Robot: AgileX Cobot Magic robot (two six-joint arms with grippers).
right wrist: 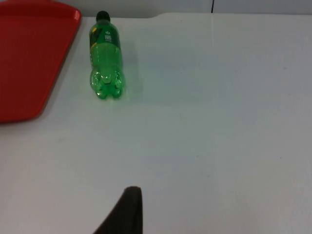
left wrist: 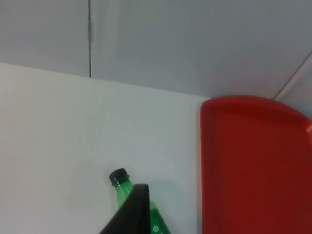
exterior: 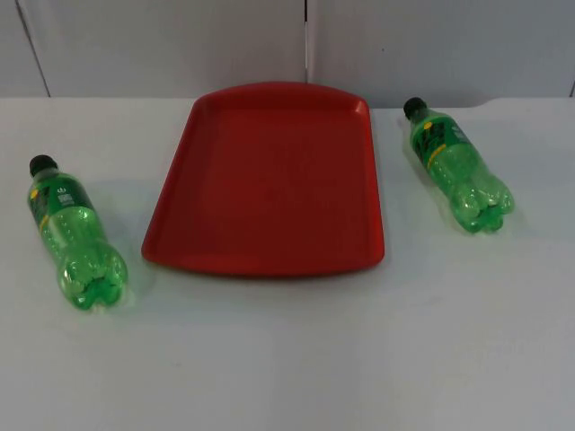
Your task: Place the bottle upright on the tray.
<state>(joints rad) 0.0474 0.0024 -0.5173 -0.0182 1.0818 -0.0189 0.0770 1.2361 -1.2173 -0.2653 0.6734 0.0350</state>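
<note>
A red tray (exterior: pixel 269 180) lies empty at the middle of the white table. One green bottle with a black cap (exterior: pixel 76 233) lies on its side left of the tray, cap toward the wall. A second green bottle (exterior: pixel 458 166) lies on its side right of the tray, also cap toward the wall. My left gripper (left wrist: pixel 131 217) hangs clear of the left bottle (left wrist: pixel 122 187) and the tray (left wrist: pixel 253 165). My right gripper (right wrist: pixel 126 214) is well back from the right bottle (right wrist: pixel 105 56) and the tray's edge (right wrist: pixel 29 58), with bare table between.
The grey partition wall (exterior: pixel 296 45) closes the table just behind the tray. Wide white table top (exterior: pixel 296 359) stretches in front of the tray and the bottles.
</note>
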